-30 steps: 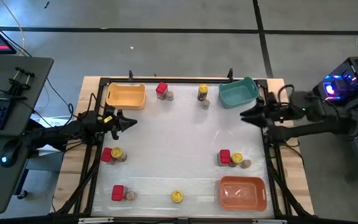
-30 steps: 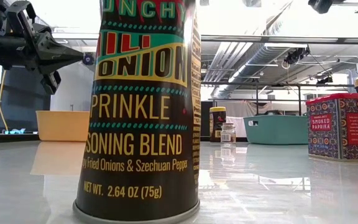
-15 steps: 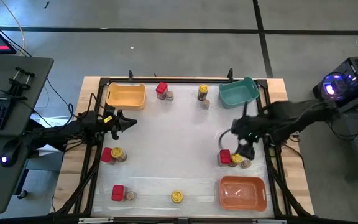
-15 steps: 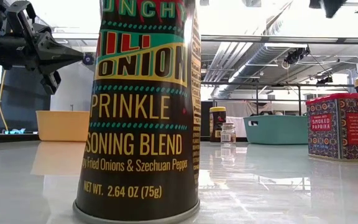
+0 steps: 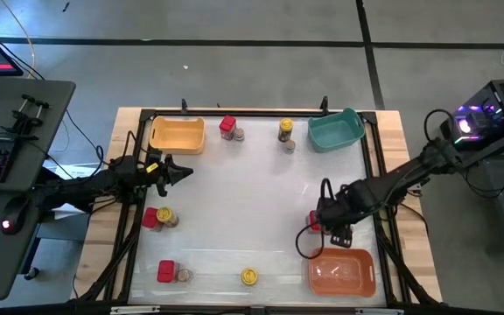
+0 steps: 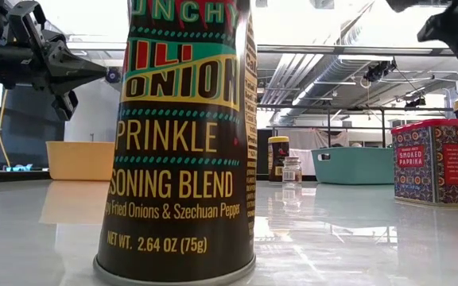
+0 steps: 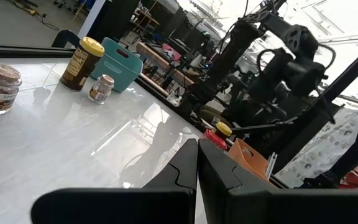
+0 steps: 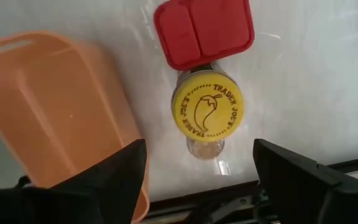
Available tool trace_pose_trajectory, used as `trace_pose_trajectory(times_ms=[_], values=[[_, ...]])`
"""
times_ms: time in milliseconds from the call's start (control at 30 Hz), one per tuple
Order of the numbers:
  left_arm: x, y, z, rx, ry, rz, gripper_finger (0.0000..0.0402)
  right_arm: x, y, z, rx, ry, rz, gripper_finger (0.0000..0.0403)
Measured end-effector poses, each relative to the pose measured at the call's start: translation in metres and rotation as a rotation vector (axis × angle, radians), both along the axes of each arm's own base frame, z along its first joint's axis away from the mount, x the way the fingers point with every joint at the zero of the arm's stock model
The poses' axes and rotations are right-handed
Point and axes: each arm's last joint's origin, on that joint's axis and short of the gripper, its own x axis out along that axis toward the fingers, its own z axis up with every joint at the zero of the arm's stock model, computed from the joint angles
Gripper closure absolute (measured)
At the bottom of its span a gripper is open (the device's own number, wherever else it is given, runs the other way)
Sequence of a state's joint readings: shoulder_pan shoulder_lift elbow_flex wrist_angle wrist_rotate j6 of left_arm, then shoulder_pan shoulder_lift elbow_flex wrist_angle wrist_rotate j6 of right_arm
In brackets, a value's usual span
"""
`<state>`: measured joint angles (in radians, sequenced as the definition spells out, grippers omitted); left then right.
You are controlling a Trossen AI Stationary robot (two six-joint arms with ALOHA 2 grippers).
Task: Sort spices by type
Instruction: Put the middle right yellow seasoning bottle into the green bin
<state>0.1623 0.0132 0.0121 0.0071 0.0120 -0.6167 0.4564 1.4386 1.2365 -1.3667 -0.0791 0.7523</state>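
In the high view, the white table (image 5: pixel 234 201) is seen with a yellow tray (image 5: pixel 178 135) at upper left, a teal tray (image 5: pixel 335 130) at upper right and an orange tray (image 5: pixel 342 271) at lower right. The right gripper (image 5: pixel 336 229) is held over a cluster of spices just above the orange tray, of which only a red edge (image 5: pixel 312 222) shows. The left gripper (image 5: pixel 180 172) is parked at the table's left edge. Other spices are scattered: a red box (image 5: pixel 227 126) and a yellow-lidded jar (image 5: pixel 286 129) near the top edge, a red box with a yellow lid (image 5: pixel 157 217) at mid-left, another red box (image 5: pixel 166 271) at lower left and a lone yellow lid (image 5: pixel 249 276) at bottom centre.

In the low view, a tall dark seasoning can (image 6: pixel 181 143) fills the centre. The left gripper (image 6: pixel 94 74) is seen at upper left. A red paprika tin (image 6: pixel 436 162) stands at right, with a small jar (image 6: pixel 292 170) far behind.

In the left wrist view, the left fingers (image 7: pixel 213 171) are pressed together at lower centre, holding nothing.

In the right wrist view, the right fingers (image 8: pixel 303 177) are spread wide at the bottom corners, with a yellow-lidded jar (image 8: pixel 207 111) between them, touching a red lid (image 8: pixel 204 31) above. A clear small jar (image 8: pixel 205 147) peeks out just below it. The orange tray fills the left.
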Motion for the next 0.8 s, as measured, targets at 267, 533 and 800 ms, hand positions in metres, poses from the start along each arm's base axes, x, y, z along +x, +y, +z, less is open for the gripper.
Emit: trace_pose_trajectory(times_ms=[267, 533, 800], values=[[0.0, 0.0, 0.0, 0.0, 0.0, 0.0, 0.0401, 0.001, -0.001, -0.02, -0.017, -0.048, 0.007, 0.0111], [0.0, 0.0, 0.0, 0.0, 0.0, 0.0, 0.0401, 0.0, -0.001, -0.031, -0.041, -0.062, 0.071, 0.0111], [0.0, 0.0, 0.0, 0.0, 0.0, 0.0, 0.0401, -0.003, -0.003, -0.049, -0.049, -0.048, 0.094, 0.0111]])
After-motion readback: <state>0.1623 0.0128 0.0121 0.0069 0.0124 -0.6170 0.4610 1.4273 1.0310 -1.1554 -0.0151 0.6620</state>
